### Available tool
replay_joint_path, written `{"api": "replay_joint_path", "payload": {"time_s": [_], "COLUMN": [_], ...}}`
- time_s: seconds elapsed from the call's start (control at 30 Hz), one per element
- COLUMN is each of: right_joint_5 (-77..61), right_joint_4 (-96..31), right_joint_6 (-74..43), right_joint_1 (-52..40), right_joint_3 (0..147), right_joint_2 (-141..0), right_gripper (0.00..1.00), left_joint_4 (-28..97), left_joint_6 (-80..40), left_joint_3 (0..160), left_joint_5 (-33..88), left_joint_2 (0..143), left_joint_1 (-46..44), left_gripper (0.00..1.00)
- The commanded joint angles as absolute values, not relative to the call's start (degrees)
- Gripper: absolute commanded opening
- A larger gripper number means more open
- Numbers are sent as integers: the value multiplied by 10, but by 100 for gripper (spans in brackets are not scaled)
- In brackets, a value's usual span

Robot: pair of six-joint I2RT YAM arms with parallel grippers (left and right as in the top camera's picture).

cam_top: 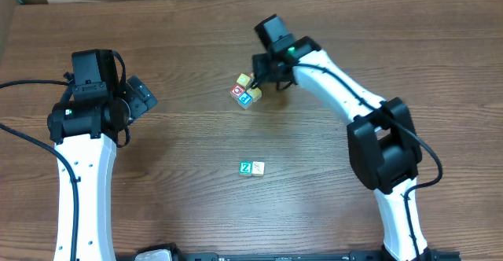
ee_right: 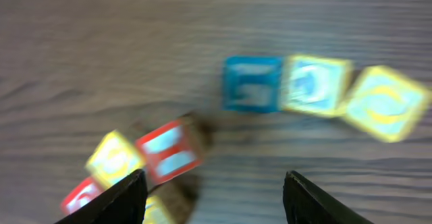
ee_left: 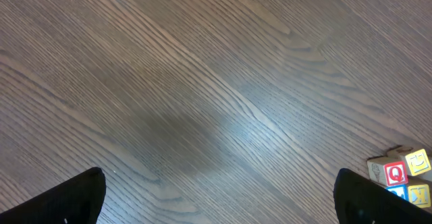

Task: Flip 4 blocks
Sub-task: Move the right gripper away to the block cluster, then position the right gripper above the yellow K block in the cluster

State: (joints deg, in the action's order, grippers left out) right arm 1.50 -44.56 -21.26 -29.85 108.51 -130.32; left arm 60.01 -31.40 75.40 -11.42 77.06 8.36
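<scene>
**Right tool poised at the far cluster; no flip can be confirmed**

The right tool hangs low over the counter. Its jaws are partly spread and nothing lies between them. Just ahead of its fingertips sits the teal-blue block with a yellow block touching it. A second yellow cube lies skewed at the end of that row. A red-faced cube, no part of the task, lies close beside one fingertip. The wrist view is smeared, so no letter can be read.

The green Z block and the cream block touch each other. They lie well apart from the right tool, back toward the robot's base and between the two arms.

The left tool is spread to its widest over bare counter and holds nothing. The cluster lies well off to its side.

Progress, as a judgement: nothing visible tells a turned block from an unturned one, so none of the four flips can be counted as done. No block is held by either tool. The right tool's position suggests that a block in the far cluster is the next to be handled. Whether the Z and cream pair is finished or yet to come cannot be told.
</scene>
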Motion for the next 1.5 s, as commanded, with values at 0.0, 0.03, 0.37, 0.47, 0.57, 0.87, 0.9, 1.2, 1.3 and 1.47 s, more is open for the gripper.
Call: {"api": "replay_joint_path", "payload": {"time_s": [0.0, 0.03, 0.37, 0.47, 0.57, 0.87, 0.9, 1.2, 1.3, 1.47], "right_joint_5": [15, 15, 7, -3, -3, -27, -27, -27, -27, -27], "right_joint_4": [-443, -442, -441, -435, -435, -468, -469, -466, -473, -476], "right_joint_6": [-221, -221, -222, -223, -223, -223, -223, -223, -223, -223], "right_joint_1": [-281, -275, -254, -258, -264, -309, -314, -351, -357, -368], "right_joint_3": [1087, 1087, 1087, 1087, 1087, 1074, 1069, 1029, 1026, 1026], "right_joint_2": [-1311, -1311, -1311, -1311, -1311, -1317, -1317, -1318, -1318, -1318], "right_gripper": [66, 66, 77, 79, 78, 63, 60, 57, 57, 58], "left_joint_4": [600, 600, 600, 600, 600, 600, 600, 600, 600, 600], "left_joint_6": [-317, -317, -317, -317, -317, -317, -317, -317, -317, -317], "left_joint_3": [761, 761, 761, 761, 761, 761, 761, 761, 761, 761], "left_joint_5": [-122, -122, -122, -122, -122, -122, -122, -122, -122, -122], "left_joint_2": [775, 775, 775, 775, 775, 775, 775, 775, 775, 775], "left_joint_1": [85, 85, 85, 85, 85, 85, 85, 85, 85, 85], "left_gripper": [100, 100, 100, 100, 100, 100, 100, 100, 100, 100]}}
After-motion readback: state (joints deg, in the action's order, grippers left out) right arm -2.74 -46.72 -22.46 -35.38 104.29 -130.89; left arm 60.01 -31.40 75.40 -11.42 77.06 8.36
